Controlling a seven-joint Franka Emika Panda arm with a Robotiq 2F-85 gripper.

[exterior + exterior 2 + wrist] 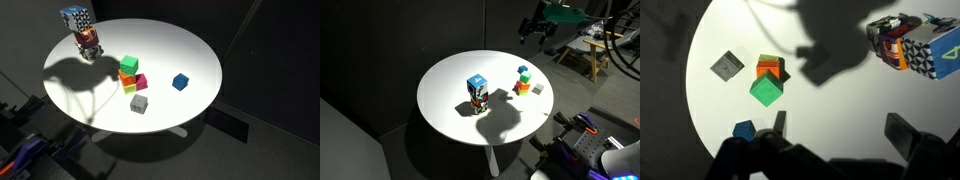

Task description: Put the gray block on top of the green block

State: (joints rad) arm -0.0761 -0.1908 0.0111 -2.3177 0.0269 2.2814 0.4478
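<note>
The gray block [139,103] lies alone near the table's front edge; in the wrist view [727,66] it is at the upper left. The green block [129,64] sits in a tight cluster with orange [126,76], magenta [141,81] and yellow cubes. In the wrist view the green block [765,92] lies just below the orange cube [768,67]. My gripper [840,130] is open and empty, high above the table and well away from both blocks. An exterior view shows it above the table's far side [541,28].
A blue cube [180,82] sits alone to the right of the cluster, but below it in the wrist view [743,129]. A stack of patterned blocks [82,30] stands near the round white table's [200,50] rim. Benches and equipment [590,45] stand beyond the table.
</note>
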